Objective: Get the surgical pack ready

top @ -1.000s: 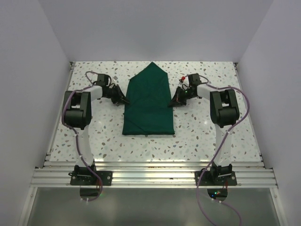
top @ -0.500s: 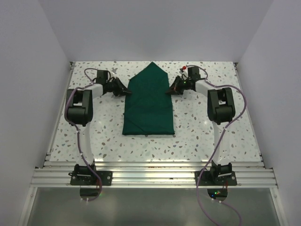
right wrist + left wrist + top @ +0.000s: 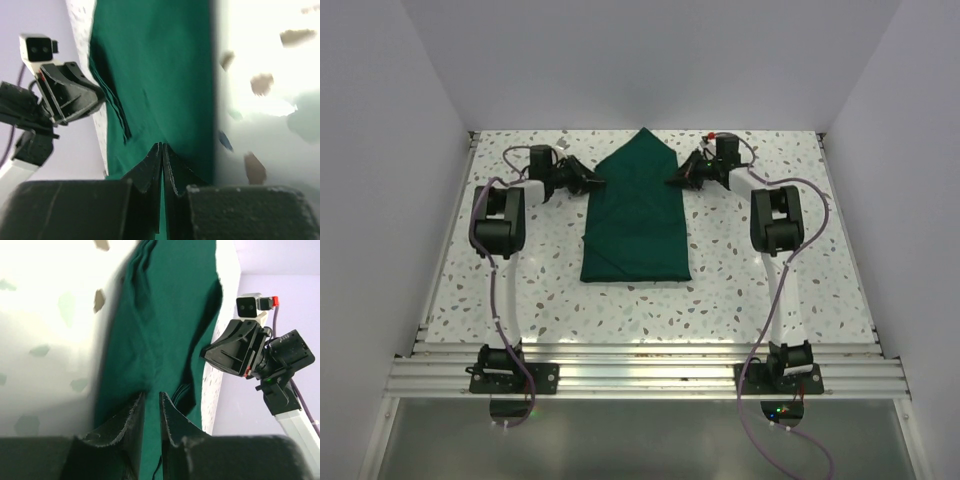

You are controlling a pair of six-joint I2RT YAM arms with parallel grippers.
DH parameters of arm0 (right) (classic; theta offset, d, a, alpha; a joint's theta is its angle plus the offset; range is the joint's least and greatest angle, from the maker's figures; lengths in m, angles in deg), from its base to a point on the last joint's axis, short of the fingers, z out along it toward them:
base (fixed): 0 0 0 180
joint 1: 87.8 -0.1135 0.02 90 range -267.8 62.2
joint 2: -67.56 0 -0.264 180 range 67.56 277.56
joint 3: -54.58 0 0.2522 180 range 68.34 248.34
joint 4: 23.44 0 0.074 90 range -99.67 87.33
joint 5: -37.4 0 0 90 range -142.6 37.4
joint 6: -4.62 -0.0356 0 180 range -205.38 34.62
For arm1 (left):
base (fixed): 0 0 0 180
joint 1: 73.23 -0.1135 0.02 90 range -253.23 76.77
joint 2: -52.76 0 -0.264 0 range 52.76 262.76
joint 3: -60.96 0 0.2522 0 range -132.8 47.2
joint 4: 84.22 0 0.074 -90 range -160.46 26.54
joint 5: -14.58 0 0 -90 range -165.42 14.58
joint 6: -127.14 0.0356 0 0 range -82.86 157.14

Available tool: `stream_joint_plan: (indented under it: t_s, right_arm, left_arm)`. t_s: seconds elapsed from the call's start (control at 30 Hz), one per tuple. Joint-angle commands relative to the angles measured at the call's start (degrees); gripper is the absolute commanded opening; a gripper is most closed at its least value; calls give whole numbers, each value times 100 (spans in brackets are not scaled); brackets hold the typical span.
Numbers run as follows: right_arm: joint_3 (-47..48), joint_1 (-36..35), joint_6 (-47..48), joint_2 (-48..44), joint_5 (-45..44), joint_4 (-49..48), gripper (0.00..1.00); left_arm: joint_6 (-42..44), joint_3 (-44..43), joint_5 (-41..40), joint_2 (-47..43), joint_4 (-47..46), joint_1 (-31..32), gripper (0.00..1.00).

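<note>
Your left hand [image 3: 150,396] is barely parted, seemingly holding nothing; your right hand [image 3: 161,146] is closed, hold unclear. Dragging either could rumple the surgical pack [image 3: 638,220], mid-frame.

looks like a robotics lab, a boxed-in test cell. plain white walls [image 3: 380,150] close off a speckled table [image 3: 750,290] on 3 sides. alu rails [image 3: 640,375] run along the near edge, w/ black plates [image 3: 515,378] bolting down 2 arms: left arm [image 3: 500,220] & right arm [image 3: 775,220]. loose cables [image 3: 820,200] loop off each arm down to the base. a small cam [image 3: 248,304] sits on the right wrist. a green cloth [image 3: 638,220] lies flat mid-table, laid out like a bench trial setup.
</note>
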State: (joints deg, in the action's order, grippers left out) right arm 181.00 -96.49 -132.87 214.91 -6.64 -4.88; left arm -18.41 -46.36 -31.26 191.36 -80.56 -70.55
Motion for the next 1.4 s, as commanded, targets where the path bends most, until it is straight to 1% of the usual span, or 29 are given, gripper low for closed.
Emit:
stream_joint_plan:
  t_s: [0.0, 0.03, 0.1, 0.13, 0.23, 0.3, 0.33, 0.37, 0.43, 0.47, 0.5, 0.57, 0.6, 0.67, 0.7, 0.8, 0.87, 0.93, 0.97, 1.03, 1.07, 1.1, 1.2, 1.23, 1.37]
  right_arm:
    - [625, -36, -376, 83, -165, -453, 7]
    - [773, -28, -428, 118, -209, -453, 8]
    - [985, -19, -603, 302, -245, -453, 10]
    - [1290, -19, -682, 564, -254, -453, 10]
    - [1714, -1, -806, 1066, -393, -322, 11]
    - [1890, 34, -763, 1225, -490, -68, 11]
    - [1926, 51, -736, 1322, -578, 38, 11]
    - [1952, 78, -701, 1331, -605, 126, 11]
    - [2005, 113, -561, 1332, -666, 214, 15]
    - [2058, 165, -499, 1340, -693, 336, 16]
    - [2180, 183, -420, 1349, -693, 399, 18]
    - [2269, 262, -463, 1314, -597, 365, 18]
    - [2286, 288, -490, 1262, -570, 320, 19]
    - [2278, 324, -446, 1104, -570, 285, 21]
    - [2252, 324, -333, 929, -587, 311, 23]
    - [2190, 341, -43, 604, -710, 460, 29]
    - [2172, 350, 133, 462, -816, 679, 31]
    - [2137, 350, 423, 322, -1035, 855, 36]
    - [2128, 350, 485, 295, -1079, 1004, 39]
    - [2111, 350, 731, 286, -1176, 1137, 42]
    - [2093, 350, 775, 286, -1211, 1233, 46]
    - [2067, 359, 828, 303, -1220, 1243, 48]
    - [2276, 324, 934, 566, -1194, 1252, 51]
    - [2556, 289, 995, 811, -1159, 1347, 52]
    - [2893, 192, 1048, 1225, -1185, 1401, 52]
  left_arm:
    - [-650, -224, -57, 0, -1238, 31, 22]
    - [-676, -285, -83, 87, -1248, 48, 23]
    - [-676, -680, -153, 289, -959, 57, 24]
    - [-764, -803, -136, 507, -914, 49, 24]
    - [-765, -1094, -223, 842, -695, 22, 25]
    - [-616, -1392, -329, 1001, -266, -4, 25]
    - [-371, -1715, -364, 1184, 102, -21, 25]
    - [-256, -1910, -347, 1282, 253, -48, 25]
    - [95, -2296, -356, 1501, 622, -83, 28]
    - [140, -2551, -338, 1546, 798, -101, 29]
    - [123, -2597, -286, 1555, 765, -127, 31]
    - [27, -2519, -137, 1442, 451, -188, 35]
    - [27, -2466, -119, 1354, 344, -206, 41]
    - [123, -2308, -162, 1029, 159, -215, 48]
    - [236, -2264, -188, 819, 141, -215, 52]
    - [439, -2097, -311, 467, 176, -215, 59]
    - [790, -1886, -530, 291, 263, -215, 61]
    - [1080, -1606, -820, 71, 307, -215, 63]
    - [1151, -1535, -882, 35, 316, -215, 64]
    - [1309, -1507, -1032, 78, 491, -215, 65]
    - [1345, -1499, -1085, 96, 545, -206, 65]
    - [1432, -1473, -1129, 123, 545, -198, 65]
    - [1573, -1393, -1401, 140, 615, -171, 66]
    - [1652, -1445, -1471, 280, 694, -136, 66]
    - [1837, -1770, -1612, 535, 1002, -31, 66]
